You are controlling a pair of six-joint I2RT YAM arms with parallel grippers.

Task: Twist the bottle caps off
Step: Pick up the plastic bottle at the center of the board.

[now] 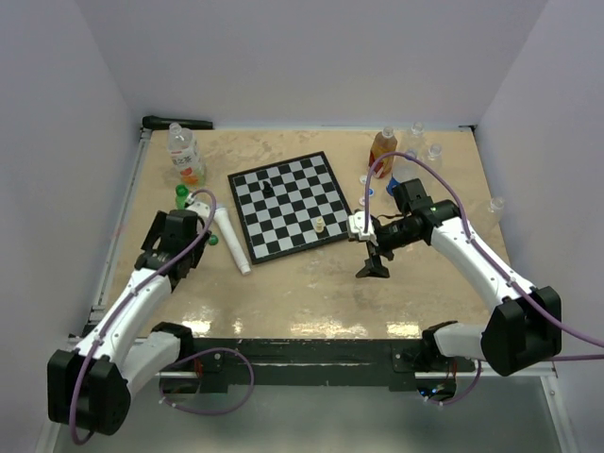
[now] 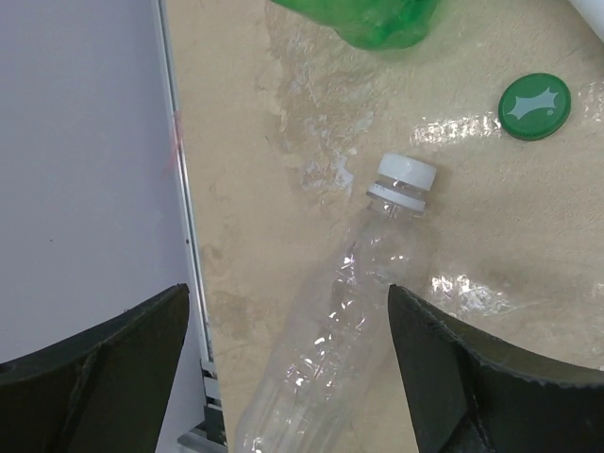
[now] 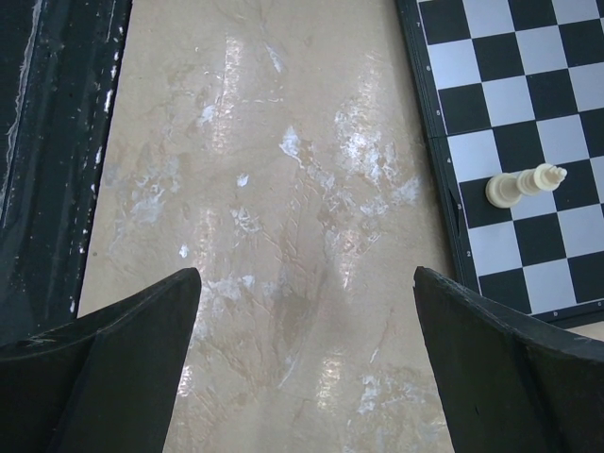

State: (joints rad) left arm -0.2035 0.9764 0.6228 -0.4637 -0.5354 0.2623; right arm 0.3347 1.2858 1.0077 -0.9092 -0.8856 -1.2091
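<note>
Clear crinkly plastic bottle (image 2: 321,330), white screw cap (image 2: 404,179) still on, lies flat between the widely spread fingers of the left gripper (image 2: 286,311), cap end pointing away. Loose flat green cap (image 2: 534,106) sits further out to the right, just short of a green bottle (image 2: 377,17). The right gripper (image 3: 307,283) is spread too, holding nothing, over the beige table (image 3: 283,189), with a white chess piece (image 3: 524,184) on the checkered board (image 3: 528,75) to its right.
</note>
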